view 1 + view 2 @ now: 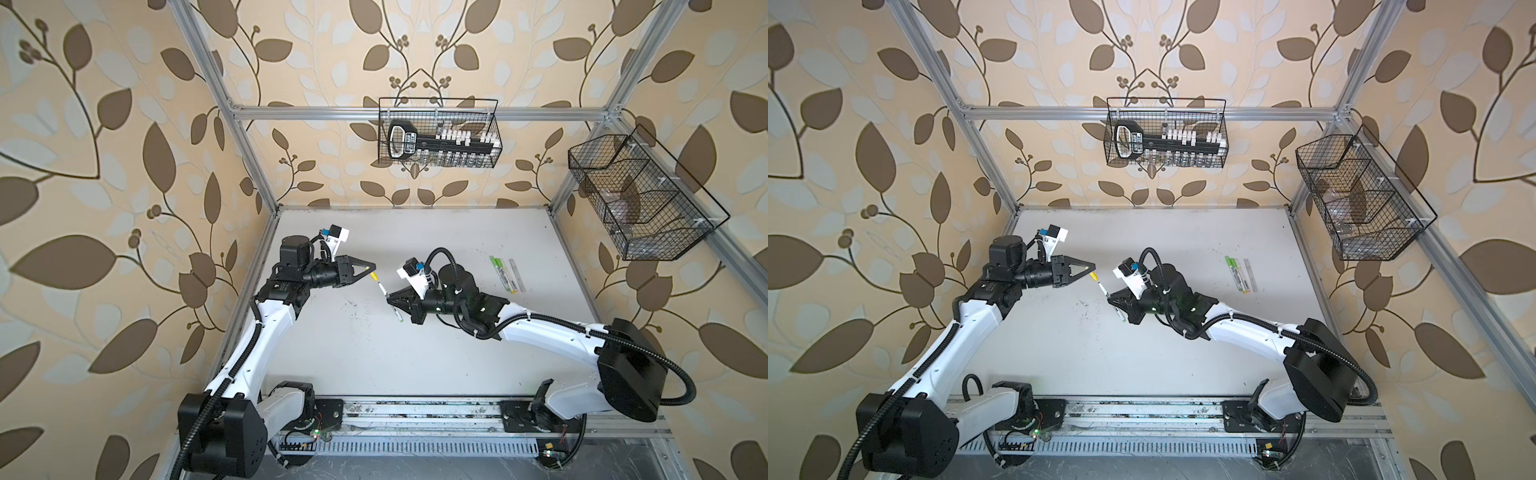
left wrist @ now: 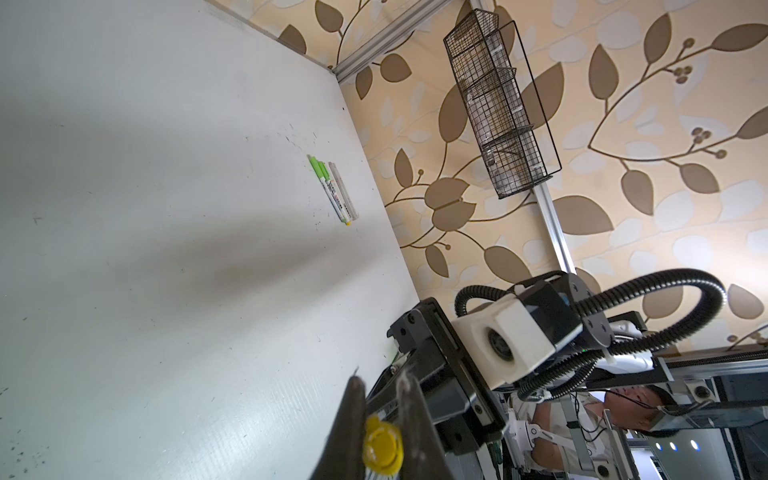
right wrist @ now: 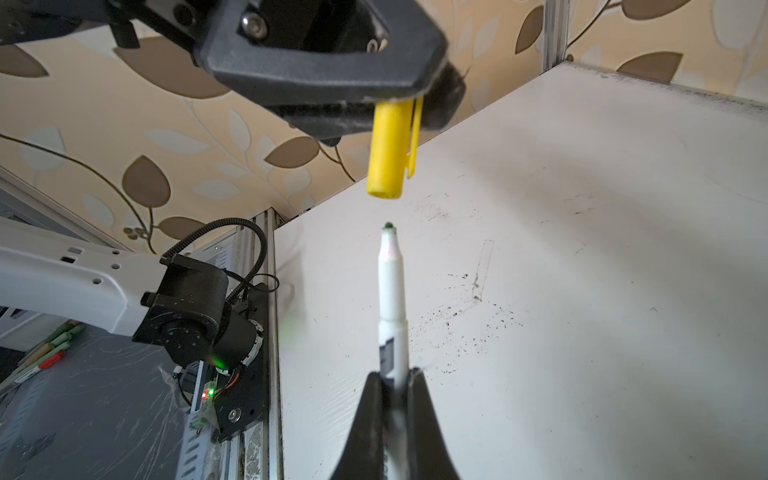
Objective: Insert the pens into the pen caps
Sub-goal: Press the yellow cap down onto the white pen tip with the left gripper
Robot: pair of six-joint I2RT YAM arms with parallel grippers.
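Note:
My left gripper [image 1: 372, 271] [image 1: 1092, 271] [image 2: 380, 383] is shut on a yellow pen cap [image 1: 373, 275] [image 1: 1094, 275] [image 2: 382, 446] [image 3: 387, 149], held above the table's middle. Its open end faces an uncapped white pen [image 1: 385, 293] [image 1: 1105, 291] [image 3: 391, 291] with a dark tip. My right gripper [image 1: 390, 296] [image 1: 1110, 296] [image 3: 395, 377] is shut on that pen's barrel. In the right wrist view the pen tip sits just short of the cap's mouth, nearly in line with it, with a small gap between them. Two capped pens [image 1: 505, 272] [image 1: 1239, 274] [image 2: 334, 193] and a see-through strip lie side by side at the back right.
A wire basket [image 1: 438, 133] with a black tool hangs on the back wall, and another wire basket [image 1: 640, 199] hangs on the right wall. The arms' base rail [image 1: 415, 415] runs along the front edge. Dark ink specks [image 3: 457, 320] mark the white table.

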